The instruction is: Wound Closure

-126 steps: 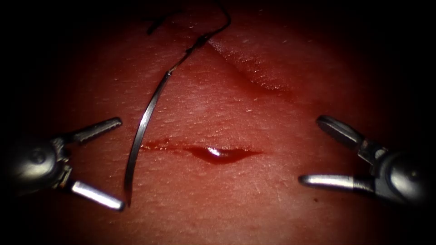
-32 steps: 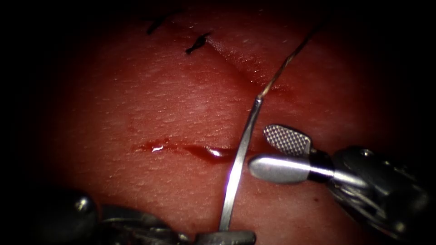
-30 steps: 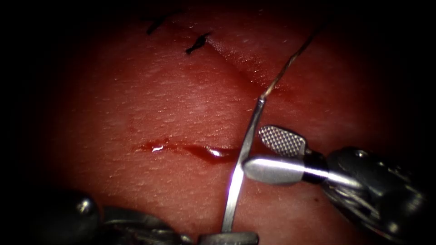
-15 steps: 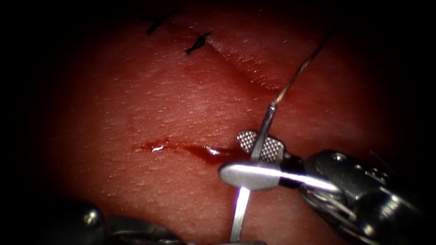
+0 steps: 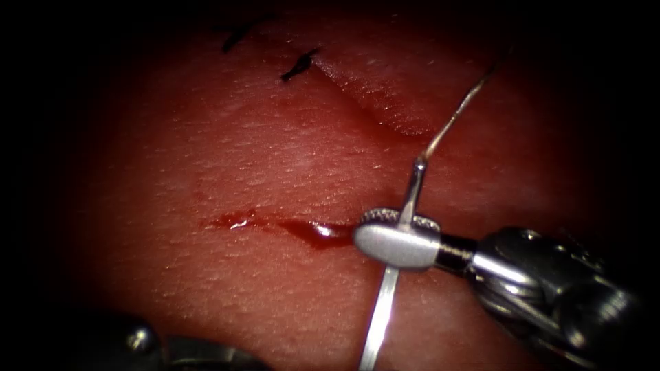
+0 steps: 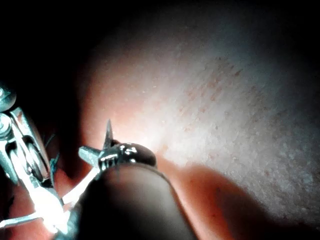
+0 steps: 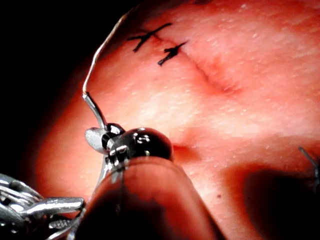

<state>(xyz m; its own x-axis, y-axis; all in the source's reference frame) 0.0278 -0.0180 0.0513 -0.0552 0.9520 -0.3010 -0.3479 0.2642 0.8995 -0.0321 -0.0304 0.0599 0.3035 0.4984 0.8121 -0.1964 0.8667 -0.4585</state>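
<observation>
Tissue [image 5: 275, 158] carries 1 open cut [image 5: 289, 225] with red fluid [image 5: 317, 233]; 2 tied stitches lie above.

Right tool [image 5: 397, 242] clamped on needle [image 5: 385, 302] near its thread end, blocking right end of cut [image 5: 295, 227], needle off the tissue [image 5: 275, 158], thread [image 5: 457, 110] barring far right, left tool [image 5: 199, 354] near left, open tissue left of centre

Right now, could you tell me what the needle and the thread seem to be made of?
The needle, shut in the right tool near its thread end and clear of the tissue, looks like polished steel: thin, rigid, with bright glints. The thread looks like a fine, dark, flexible strand; its fibre cannot be told.
</observation>
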